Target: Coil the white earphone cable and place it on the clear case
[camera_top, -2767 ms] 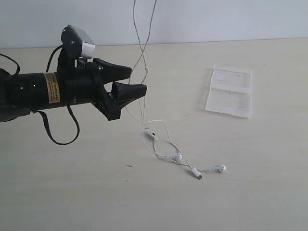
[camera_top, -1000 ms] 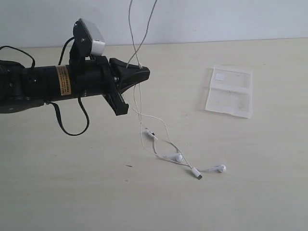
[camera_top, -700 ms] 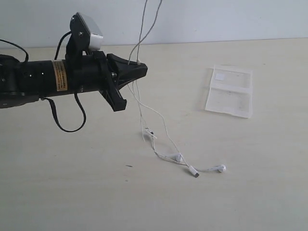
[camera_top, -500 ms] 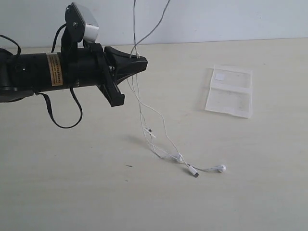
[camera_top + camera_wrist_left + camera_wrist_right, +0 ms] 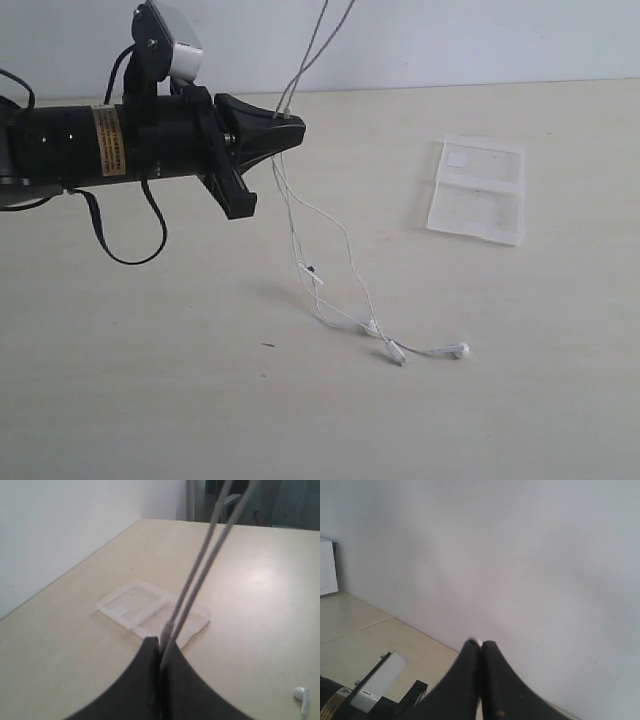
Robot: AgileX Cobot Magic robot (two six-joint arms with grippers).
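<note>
Tabletop, pale beige, spans the exterior view. The left gripper on its black arm is held level above the table. Its jaws are closed flat on two strands of the white earphone cable. The left wrist view confirms this grip at the left gripper, where both strands run taut out of the closed tips. The right gripper appears only in the right wrist view, with jaws pressed together and a white fleck of cable at the tips. The clear case lies flat on the table, well apart from the cable; the left wrist view shows the case beyond the fingertips. Below the left gripper the cable hangs slack to the table. The inline remote is off the surface. Two earbuds and the plug rest on the table.
</note>
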